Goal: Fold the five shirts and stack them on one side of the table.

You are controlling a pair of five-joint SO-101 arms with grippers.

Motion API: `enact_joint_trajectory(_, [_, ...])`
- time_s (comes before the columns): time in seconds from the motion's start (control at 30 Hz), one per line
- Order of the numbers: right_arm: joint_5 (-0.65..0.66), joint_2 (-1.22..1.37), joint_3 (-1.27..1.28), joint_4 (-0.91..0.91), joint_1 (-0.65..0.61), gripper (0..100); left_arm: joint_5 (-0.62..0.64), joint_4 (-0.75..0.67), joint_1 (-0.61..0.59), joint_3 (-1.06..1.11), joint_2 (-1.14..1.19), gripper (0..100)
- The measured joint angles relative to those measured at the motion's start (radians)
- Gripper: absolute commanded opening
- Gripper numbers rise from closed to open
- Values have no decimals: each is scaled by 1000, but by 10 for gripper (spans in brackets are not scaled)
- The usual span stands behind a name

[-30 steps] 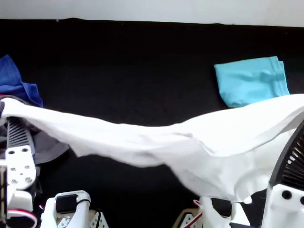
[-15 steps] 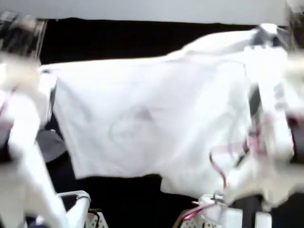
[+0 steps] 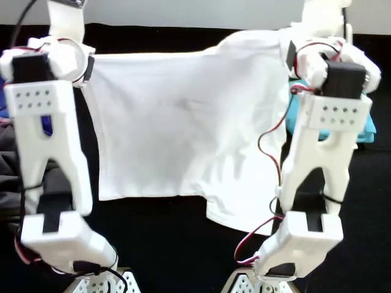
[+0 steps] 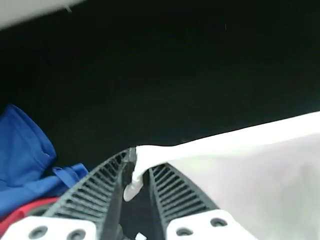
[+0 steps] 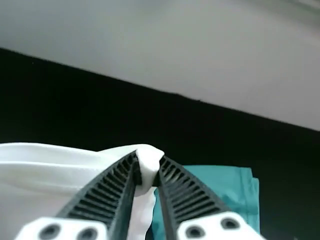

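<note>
A white shirt hangs spread out above the black table, stretched between both raised arms. My left gripper is shut on its upper corner on the left side of the high view. In the left wrist view, a bunch of white cloth is pinched in that same gripper. My right gripper is shut on the other upper corner, and the right wrist view shows white cloth clamped in it. A folded teal shirt lies on the table behind the right arm, and also appears in the right wrist view.
A blue shirt with a bit of red cloth lies in a heap at the table's left side. Dark grey cloth lies there too. The table's far edge meets a pale wall.
Both arms have come down from higher over the table. The white shirt, earlier draped in a low band across the view, now hangs spread out between them.
</note>
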Motion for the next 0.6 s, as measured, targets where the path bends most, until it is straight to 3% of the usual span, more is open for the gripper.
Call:
enact_joint_trajectory(0.37, [-48,255,3,290,-57,6,0,115,37,-12,290,8])
enact_joint_trajectory(0.6, [-138,255,28,316,-58,6,-77,296,37,-14,328,8])
